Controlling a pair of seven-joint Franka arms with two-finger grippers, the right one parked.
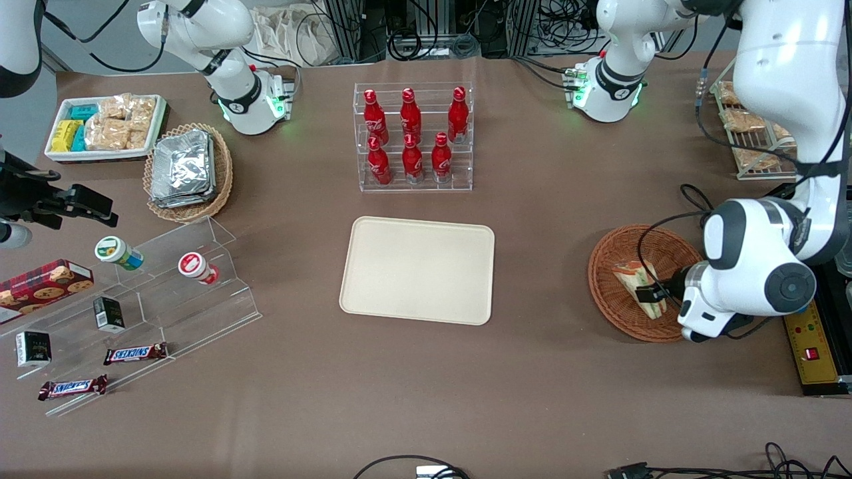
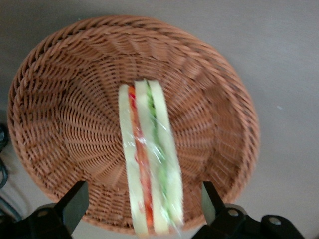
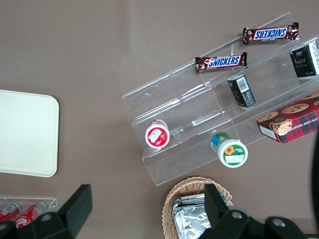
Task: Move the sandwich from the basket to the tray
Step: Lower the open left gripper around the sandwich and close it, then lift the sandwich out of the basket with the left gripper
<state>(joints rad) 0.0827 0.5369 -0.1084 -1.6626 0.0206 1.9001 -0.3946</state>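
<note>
In 1 basket (image 2: 65, 89): 1 sandwich (image 2: 149, 164) btwn gripper (image 2: 144, 199) fingers (image 2: 75, 201), spread apart.

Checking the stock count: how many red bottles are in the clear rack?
6, all in the clear rack. Upper row. Lower row. None seems hidden. The gripper hovers open astride the sandwich in the basket.

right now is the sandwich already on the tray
No, the sandwich lies in the basket with the gripper over it, its open fingers on either side, and the tray is bare.
</note>
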